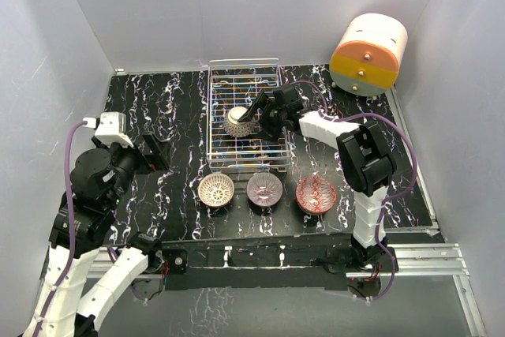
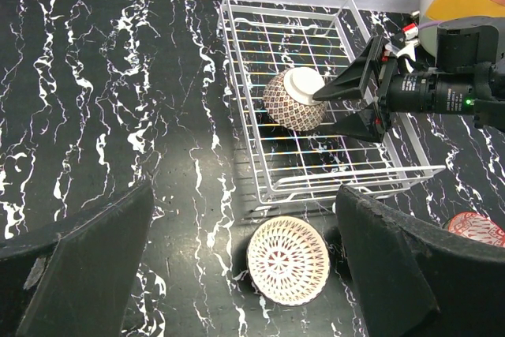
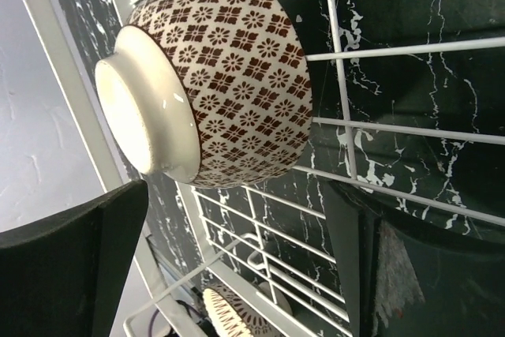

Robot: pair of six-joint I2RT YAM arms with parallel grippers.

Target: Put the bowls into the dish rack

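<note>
Black marble table (image 1: 158, 108), three bowls (image 1: 264, 189) waiting near
Top: right gripper (image 1: 252, 124), jaws apart, at tilted bowl (image 1: 235, 120) inside dish rack (image 1: 243, 61); left wrist: left gripper (image 2: 245, 189) spread, empty; right wrist: bowl rests upside down, foot up

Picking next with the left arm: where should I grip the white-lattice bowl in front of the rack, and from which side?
Probably its rim, from above: the white-lattice bowl sits upright, mouth up, so one finger can go inside and one outside. Take the left edge; the purple bowl stands close on its right.
</note>
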